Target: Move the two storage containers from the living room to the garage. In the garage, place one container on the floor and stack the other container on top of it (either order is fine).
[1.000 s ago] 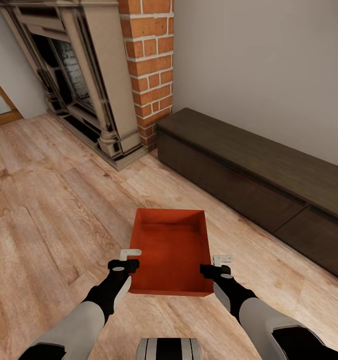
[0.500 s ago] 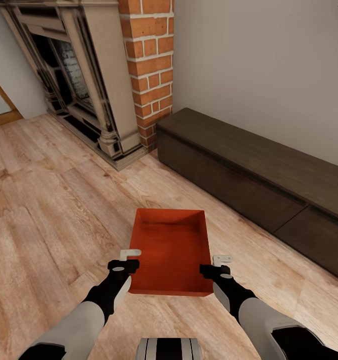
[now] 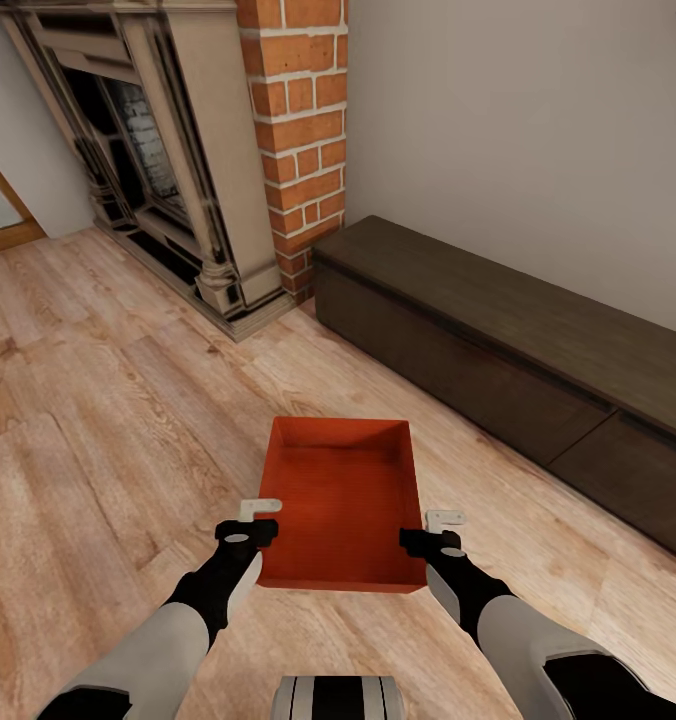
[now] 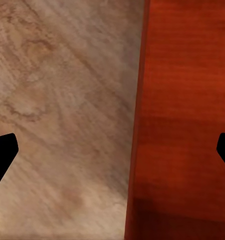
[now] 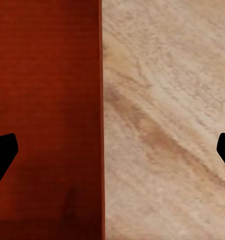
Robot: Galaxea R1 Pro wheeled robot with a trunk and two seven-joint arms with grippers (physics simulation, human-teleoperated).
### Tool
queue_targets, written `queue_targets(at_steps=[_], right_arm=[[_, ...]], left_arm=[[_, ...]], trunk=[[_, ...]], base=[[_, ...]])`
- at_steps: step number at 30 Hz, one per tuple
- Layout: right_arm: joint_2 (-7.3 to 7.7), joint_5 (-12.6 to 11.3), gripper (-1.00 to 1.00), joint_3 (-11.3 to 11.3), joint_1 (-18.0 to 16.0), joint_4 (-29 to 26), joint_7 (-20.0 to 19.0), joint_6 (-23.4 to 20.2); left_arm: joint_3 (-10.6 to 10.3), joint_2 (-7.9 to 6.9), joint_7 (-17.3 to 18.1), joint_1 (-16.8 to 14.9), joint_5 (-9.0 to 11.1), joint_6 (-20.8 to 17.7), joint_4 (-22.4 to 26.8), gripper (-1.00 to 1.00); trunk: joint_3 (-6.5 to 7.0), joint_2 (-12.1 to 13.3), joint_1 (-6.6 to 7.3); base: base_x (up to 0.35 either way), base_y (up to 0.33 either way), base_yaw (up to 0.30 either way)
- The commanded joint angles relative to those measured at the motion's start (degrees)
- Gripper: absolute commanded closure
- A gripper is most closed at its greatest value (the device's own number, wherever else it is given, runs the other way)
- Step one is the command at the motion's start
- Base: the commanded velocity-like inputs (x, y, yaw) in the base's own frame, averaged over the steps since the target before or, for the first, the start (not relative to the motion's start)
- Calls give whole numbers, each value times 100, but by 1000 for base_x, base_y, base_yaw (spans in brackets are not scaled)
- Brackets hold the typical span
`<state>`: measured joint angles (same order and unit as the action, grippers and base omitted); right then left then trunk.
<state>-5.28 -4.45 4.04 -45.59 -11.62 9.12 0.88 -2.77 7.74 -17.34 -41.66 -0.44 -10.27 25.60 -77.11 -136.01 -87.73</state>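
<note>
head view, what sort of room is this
Most likely a living room: an ornate fireplace beside a red brick chimney, a light wood plank floor, and a long dark low bench along the wall.

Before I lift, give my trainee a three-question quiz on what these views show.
1. True or false: the storage container sits on a dark grey concrete floor.
2. Multiple choice: where are the two end effectors relative to the container? A) both inside it, B) one over each long side wall, C) both beyond its far end.
3. Fill in: behind the container, along the wall beside the brick chimney, stands a long dark ____.

Key:
1. False; it is on the light wood plank floor.
2. B; the left end effector and the right end effector each straddle a wall, fingers wide apart in the wrist views.
3. bench.
</note>
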Motion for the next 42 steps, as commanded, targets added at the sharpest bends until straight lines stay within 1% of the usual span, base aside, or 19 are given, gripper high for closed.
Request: queue_targets(at_steps=[1, 2, 3, 6, 22, 42], right_arm=[[1, -47, -100, 42, -3, 2, 29, 9], [1, -45, 100, 41, -3, 2, 29, 9], [1, -40, 100, 43, -3, 2, 29, 9], [1, -33, 100, 39, -3, 2, 29, 9], [1, -35, 100, 36, -3, 2, 29, 18], [3, -21, 100, 36, -3, 2, 44, 1]], left_arm=[[-28, -4, -33, 0, -3, -44, 8, -100], [-26, -6, -25, 0, -2, -53, 4, -100], [-26, -7, -15, 0, -1, -64, -5, 100], [-32, -12, 9, 0, 22, -84, -57, 100], [-22, 8, -41, 0, 0, -37, 27, 100], [-6, -1, -36, 0, 9, -45, 16, 100]], trunk=[[-4, -1, 1], [-4, -1, 1], [-4, -1, 1], [-4, -1, 1], [-4, -1, 1], [356, 801, 440]], base=[[0, 0, 0], [0, 0, 0], [0, 0, 0], [0, 0, 0], [0, 0, 0], [0, 0, 0]])
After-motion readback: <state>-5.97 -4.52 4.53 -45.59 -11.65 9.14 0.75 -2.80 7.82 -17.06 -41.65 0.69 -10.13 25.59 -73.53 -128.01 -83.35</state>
